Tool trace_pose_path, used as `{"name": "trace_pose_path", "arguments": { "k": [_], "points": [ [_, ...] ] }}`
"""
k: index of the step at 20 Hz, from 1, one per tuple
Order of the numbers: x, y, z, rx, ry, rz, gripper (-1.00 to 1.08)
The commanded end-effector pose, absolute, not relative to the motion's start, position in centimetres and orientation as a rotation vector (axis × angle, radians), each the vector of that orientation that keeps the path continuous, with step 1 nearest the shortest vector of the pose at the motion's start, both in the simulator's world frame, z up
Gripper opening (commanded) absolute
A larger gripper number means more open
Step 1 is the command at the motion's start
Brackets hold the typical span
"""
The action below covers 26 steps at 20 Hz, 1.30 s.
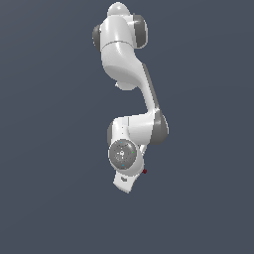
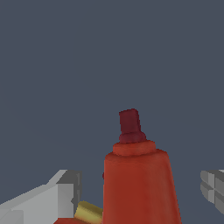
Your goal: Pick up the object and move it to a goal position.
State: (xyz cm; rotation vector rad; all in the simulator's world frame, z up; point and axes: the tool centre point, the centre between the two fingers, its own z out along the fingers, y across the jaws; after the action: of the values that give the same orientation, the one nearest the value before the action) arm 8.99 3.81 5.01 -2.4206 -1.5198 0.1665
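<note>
Red bottle-shaped object (image 2: 138,183) low in the wrist view's frame, dark nose tip pointing up, yellow mark at its lower left, lying between two grey fingers (image 2: 61,192) standing apart on either side without visible contact. Gripper (image 1: 130,184) below centre in the exterior view, with only a red speck (image 1: 145,171) showing beside the white arm (image 1: 126,59).
</note>
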Motion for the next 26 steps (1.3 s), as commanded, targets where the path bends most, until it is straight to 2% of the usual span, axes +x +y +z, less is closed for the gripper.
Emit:
{"name": "trace_pose_path", "arguments": {
  "k": [1, 7, 8, 26],
  "points": [
    [8.7, 4.0, 4.1, -2.418, -1.521, 0.168, 1.08],
    [8.3, 4.2, 2.7, -2.416, -1.523, 0.167, 1.08],
    [8.3, 4.2, 2.7, -2.416, -1.523, 0.167, -1.00],
    [7.8, 3.7, 3.4, -2.416, -1.523, 0.166, -1.00]
  ]
}}
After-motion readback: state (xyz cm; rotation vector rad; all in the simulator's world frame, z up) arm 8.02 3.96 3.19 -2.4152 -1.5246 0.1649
